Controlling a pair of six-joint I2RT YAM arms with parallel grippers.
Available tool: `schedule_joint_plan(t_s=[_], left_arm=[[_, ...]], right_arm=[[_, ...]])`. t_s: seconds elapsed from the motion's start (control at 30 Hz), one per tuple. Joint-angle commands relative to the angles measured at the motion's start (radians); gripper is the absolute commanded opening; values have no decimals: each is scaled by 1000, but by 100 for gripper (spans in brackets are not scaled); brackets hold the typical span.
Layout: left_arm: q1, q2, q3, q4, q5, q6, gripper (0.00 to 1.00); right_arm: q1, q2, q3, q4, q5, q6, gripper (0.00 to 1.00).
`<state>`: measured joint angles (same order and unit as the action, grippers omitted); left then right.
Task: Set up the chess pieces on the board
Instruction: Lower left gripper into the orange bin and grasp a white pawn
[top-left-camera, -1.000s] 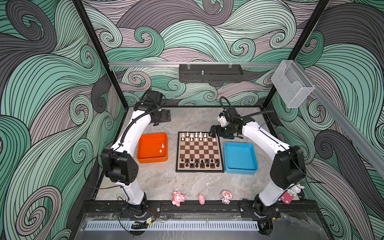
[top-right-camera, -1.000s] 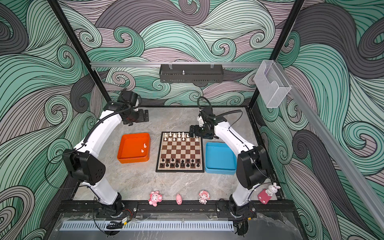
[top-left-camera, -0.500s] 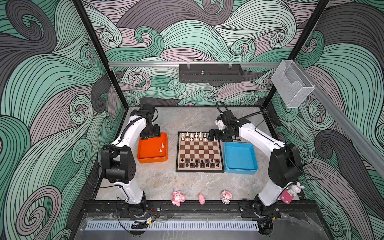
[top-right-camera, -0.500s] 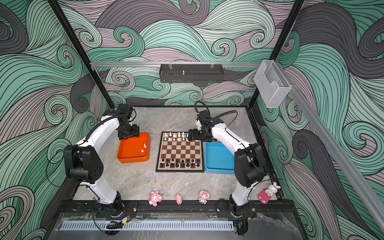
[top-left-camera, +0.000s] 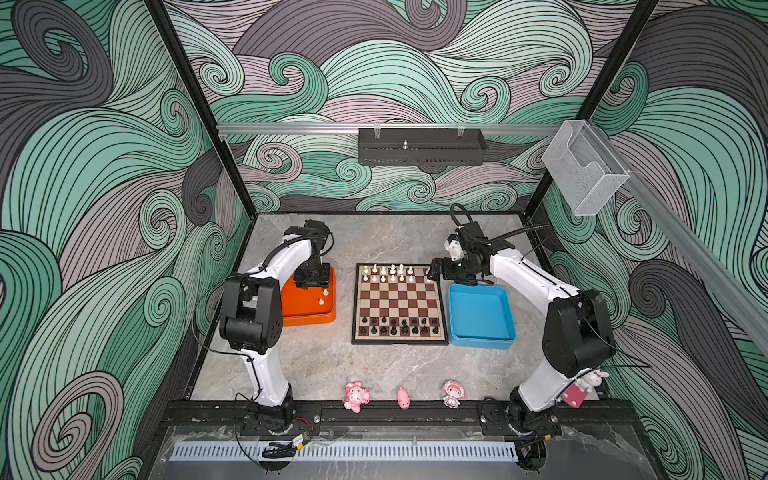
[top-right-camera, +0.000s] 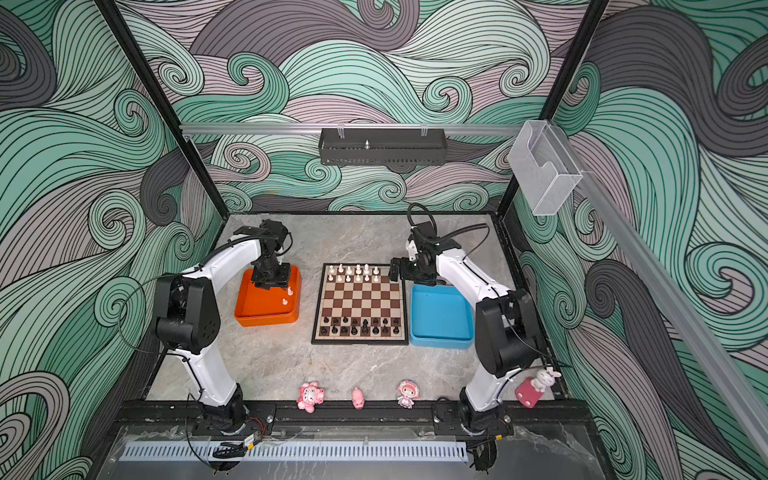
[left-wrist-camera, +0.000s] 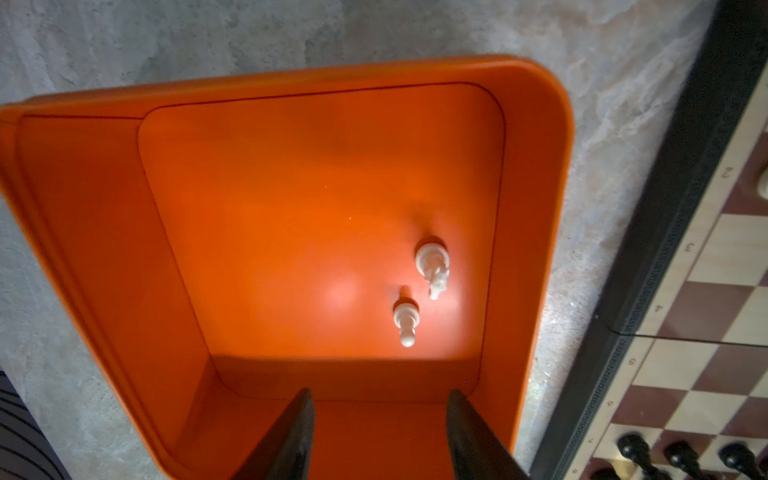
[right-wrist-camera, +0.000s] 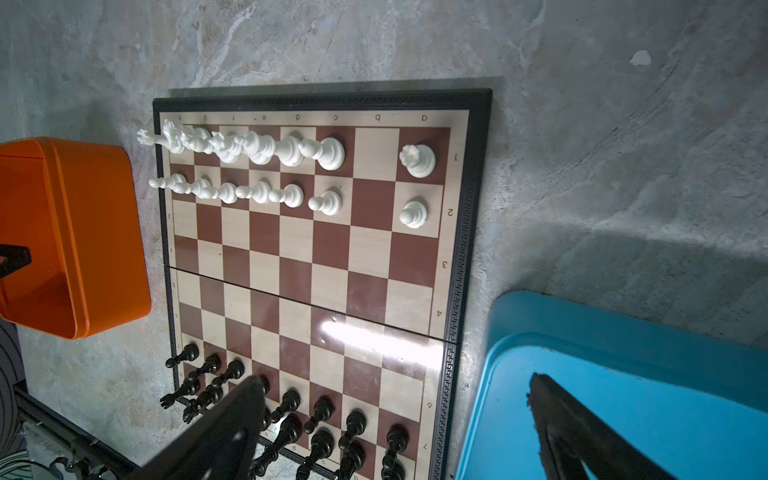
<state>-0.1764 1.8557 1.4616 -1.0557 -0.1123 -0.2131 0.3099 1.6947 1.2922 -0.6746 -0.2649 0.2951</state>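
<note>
The board (top-left-camera: 399, 303) lies mid-table. White chess pieces (top-left-camera: 388, 272) fill its two far rows and black ones (top-left-camera: 399, 326) its two near rows. In the right wrist view the white rows (right-wrist-camera: 257, 149) have both b-file squares bare. A white knight (left-wrist-camera: 433, 264) and a white pawn (left-wrist-camera: 406, 322) lie in the orange tray (left-wrist-camera: 291, 166). My left gripper (left-wrist-camera: 380, 395) hangs over that tray, jaws apart, nothing between them, short of both pieces. It is also seen from above (top-left-camera: 309, 282). My right gripper (right-wrist-camera: 397, 380) stands wide open and empty by the board's far right corner (top-left-camera: 436, 274).
The orange tray (top-left-camera: 307, 316) sits left of the board and an empty blue tray (top-left-camera: 480, 316) sits right of it. Four pink figurines (top-left-camera: 356, 395) stand along the front rail. A black rack (top-left-camera: 422, 147) hangs on the back wall.
My left arm came forward from the back of the table and down over the orange tray, its jaws narrowing. The right gripper shifted slightly towards the blue tray, still open.
</note>
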Motion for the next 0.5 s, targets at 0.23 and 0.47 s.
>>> schedule_joint_plan(t_s=[0.23, 0.47], left_arm=[[-22, 62, 7, 77, -4, 52, 49], [-42, 80, 3, 117, 3, 57, 46]], right_arm=[[-46, -40, -52, 21, -30, -22, 99], [-55, -39, -57, 23, -36, -24, 99]])
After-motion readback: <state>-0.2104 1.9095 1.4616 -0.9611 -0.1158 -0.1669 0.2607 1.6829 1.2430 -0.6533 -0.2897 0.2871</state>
